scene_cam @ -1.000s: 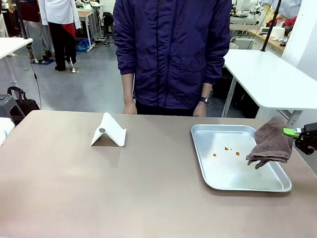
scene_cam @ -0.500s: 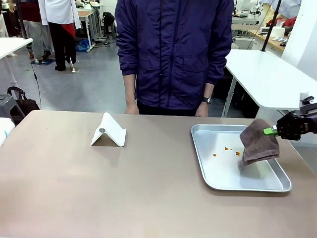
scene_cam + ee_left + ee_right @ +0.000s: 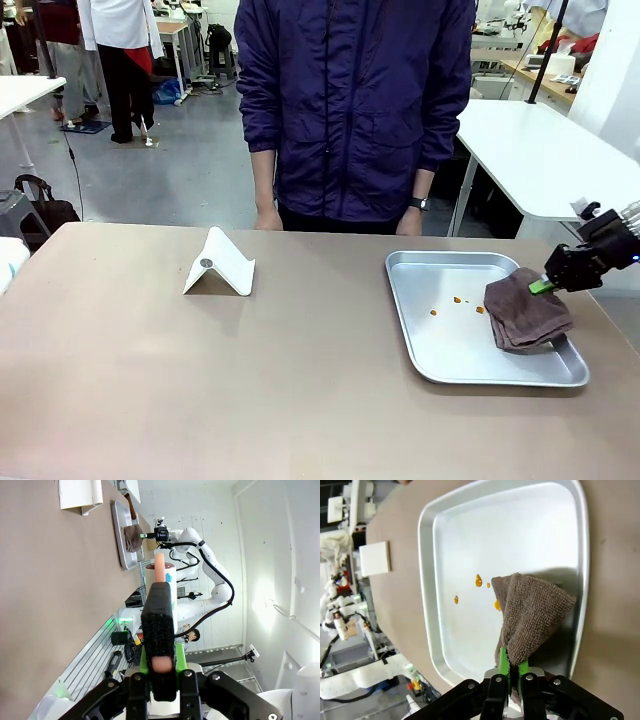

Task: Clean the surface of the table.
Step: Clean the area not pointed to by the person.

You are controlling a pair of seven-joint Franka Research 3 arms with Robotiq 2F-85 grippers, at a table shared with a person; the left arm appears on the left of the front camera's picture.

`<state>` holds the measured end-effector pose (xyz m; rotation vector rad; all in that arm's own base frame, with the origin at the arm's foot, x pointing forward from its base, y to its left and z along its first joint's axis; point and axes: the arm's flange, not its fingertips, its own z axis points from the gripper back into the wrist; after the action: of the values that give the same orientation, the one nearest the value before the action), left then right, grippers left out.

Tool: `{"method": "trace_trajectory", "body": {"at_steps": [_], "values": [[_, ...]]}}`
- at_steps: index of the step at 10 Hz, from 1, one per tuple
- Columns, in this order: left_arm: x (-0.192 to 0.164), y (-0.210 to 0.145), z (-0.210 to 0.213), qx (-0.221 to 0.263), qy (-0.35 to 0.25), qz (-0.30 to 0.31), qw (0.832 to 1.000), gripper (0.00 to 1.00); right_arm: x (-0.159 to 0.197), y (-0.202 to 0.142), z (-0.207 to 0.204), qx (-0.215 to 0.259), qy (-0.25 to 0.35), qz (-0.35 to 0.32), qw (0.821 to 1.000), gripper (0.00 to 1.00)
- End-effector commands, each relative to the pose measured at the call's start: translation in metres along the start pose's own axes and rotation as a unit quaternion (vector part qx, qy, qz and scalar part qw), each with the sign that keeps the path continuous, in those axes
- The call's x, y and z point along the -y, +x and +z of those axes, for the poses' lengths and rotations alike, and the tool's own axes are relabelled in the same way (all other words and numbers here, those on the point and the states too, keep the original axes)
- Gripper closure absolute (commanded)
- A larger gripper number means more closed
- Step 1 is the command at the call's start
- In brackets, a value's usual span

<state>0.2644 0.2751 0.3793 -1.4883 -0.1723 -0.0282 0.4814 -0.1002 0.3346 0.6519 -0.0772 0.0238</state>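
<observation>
The taupe table (image 3: 250, 370) carries a silver tray (image 3: 440, 262) at its right end, with small orange spots (image 3: 457, 299) on the tray floor. My right gripper (image 3: 545, 285) is shut on a corner of a brown cloth (image 3: 525, 318), which rests bunched on the tray's right half. In the right wrist view the gripper (image 3: 510, 666) pinches the cloth (image 3: 532, 615) just beside the spots (image 3: 478, 581). My left gripper (image 3: 160, 662) is shut on a black-sleeved, peach-coloured rod (image 3: 159, 615), held off the table's edge (image 3: 45, 595).
A folded white card stand (image 3: 220, 265) sits on the table's far left-centre. A person in a purple jacket (image 3: 355, 110) stands at the far edge, hands hanging down. A white table (image 3: 540, 160) stands behind on the right.
My right gripper carried the hanging cloth from the tray's right edge leftward over the tray, then lowered it. The cloth now rests on the tray floor.
</observation>
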Motion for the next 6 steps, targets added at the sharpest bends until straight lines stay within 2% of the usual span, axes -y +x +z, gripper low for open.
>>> {"method": "trace_trajectory", "body": {"at_steps": [1, 6], "values": [[0.005, 0.000, -0.003, 0.010, -0.002, 0.005, 1.000, 0.78, -0.006, 0.017, -0.019, 0.005, -0.024, -0.011, 1.000, 0.93], [0.005, 0.000, -0.003, 0.010, -0.002, 0.005, 1.000, 0.78, -0.033, 0.023, -0.059, 0.015, -0.045, 0.002, 0.999, 0.93]]}}
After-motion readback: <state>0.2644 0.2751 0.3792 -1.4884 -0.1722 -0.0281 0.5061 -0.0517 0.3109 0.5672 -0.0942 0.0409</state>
